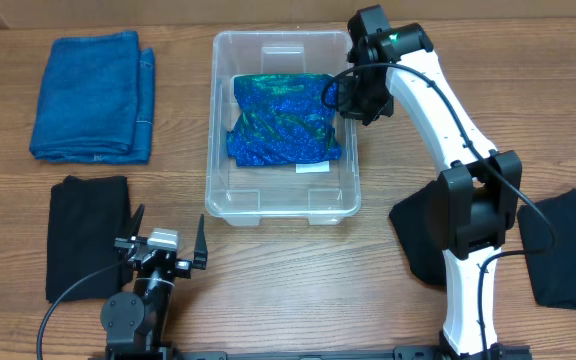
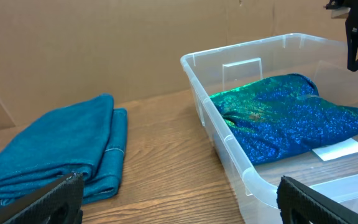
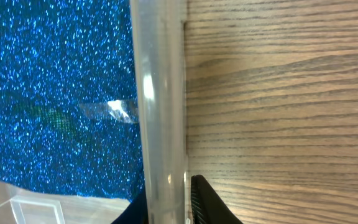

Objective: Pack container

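Only the overhead view showed the whole container [image 1: 215,130] in the middle of the worktop [image 1: 268,290], a sparkly blue cloth [image 1: 286,120] inside it and a black cloth [image 1: 88,235] near left. The left end effector [image 1: 168,232] had its fingers wide apart. The right end effector [image 1: 353,98] was at the container's far right wall. Its own camera saw rim, sparkles and bare wood, so I could not tell if it was gripping

Left tool [image 1: 166,228] gapes wide, raised; right tool [image 1: 353,97] reaches far forward.
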Controlling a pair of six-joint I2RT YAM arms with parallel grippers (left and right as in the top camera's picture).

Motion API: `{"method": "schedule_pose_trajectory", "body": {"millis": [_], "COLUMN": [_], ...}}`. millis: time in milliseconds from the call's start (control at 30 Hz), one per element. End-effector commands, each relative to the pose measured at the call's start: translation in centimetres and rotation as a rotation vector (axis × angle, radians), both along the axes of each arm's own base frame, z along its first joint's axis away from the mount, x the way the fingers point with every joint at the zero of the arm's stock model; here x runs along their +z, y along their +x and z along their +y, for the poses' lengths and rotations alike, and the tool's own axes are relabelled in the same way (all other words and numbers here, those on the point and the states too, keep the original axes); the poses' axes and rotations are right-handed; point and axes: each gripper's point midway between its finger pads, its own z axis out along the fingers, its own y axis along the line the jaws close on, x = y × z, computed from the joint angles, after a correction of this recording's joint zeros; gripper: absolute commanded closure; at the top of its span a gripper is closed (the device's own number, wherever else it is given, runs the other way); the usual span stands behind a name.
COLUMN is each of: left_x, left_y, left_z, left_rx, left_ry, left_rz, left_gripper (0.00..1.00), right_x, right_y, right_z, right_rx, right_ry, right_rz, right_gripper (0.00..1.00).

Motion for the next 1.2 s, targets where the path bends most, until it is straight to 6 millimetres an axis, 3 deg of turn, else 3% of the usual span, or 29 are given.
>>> {"method": "schedule_pose_trajectory", "body": {"millis": [0,400,1167], "left_x": [0.0,0.0,0.0], "left_y": [0.0,0.0,0.0], "left_z": [0.2,0.2,0.2], "left_rx": [0.011,0.011,0.011], "left_ry": [0.014,0.014,0.014], "left_rz": [-0.005,-0.005,-0.005], "left_gripper": [0.00,0.00,0.00], "right_x": [0.4,0.5,0.7], "right_y": [0.4,1.1,2.3], "right_z": [-0.6,-2.0,-1.7], "right_rx": [-0.043,-0.133,-0.294], "right_ry": [-0.016,-0.034,0.015], "right_rz": [-0.019,-0.032,-0.051], "right_gripper": [0.82,0.82,0.82]}}
